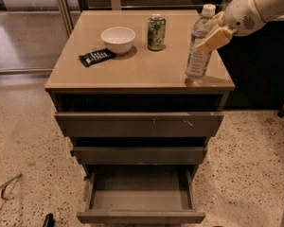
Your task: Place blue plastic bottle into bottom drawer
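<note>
Looking at the right edge, you see the arm cut off there. The gripper (207, 41) sits against the upper half of the blue plastic bottle (197, 63) and covers part of it; it clamps the bottle. The bottle is clear, faintly bluish, white-capped, and is held slightly tilted just above the cabinet top (132, 72) near the right front corner. The bottom drawer (139, 216) is pulled out and shows only its bare grey floor.

Office-like interior: terrazzo floor (23, 136), glass partition (23, 27); pincer (209, 38) over cabinet (132, 72)
</note>
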Motion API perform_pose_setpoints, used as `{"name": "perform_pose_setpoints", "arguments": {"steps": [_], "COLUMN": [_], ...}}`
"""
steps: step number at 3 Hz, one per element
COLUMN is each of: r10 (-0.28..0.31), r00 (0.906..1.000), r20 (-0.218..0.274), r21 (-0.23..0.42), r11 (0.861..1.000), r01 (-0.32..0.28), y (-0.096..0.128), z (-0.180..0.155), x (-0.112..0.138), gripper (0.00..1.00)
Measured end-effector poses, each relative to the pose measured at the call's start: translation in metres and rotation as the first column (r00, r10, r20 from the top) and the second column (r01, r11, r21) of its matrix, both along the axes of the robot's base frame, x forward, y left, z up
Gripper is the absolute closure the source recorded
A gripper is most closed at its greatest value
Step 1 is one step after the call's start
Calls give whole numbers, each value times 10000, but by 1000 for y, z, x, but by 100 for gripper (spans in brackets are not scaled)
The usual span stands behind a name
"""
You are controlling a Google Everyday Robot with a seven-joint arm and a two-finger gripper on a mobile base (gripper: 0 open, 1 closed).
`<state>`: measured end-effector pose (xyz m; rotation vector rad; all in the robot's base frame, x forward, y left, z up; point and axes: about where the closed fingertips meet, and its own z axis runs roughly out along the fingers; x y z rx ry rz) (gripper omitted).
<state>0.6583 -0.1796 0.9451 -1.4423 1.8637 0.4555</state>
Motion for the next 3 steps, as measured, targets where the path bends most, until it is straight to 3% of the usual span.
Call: {"name": "perform_pose_setpoints", "arguments": {"steps": [1,3], "r10": [427,392], "r00": [9991,9992], "r20": [28,5], "r21": [-55,-139], "r11": [9991,9991], "r01": [-427,-392], "y": [-10,-10], "z": [18,12], "x": [-46,-48], "gripper": [100,100]}}
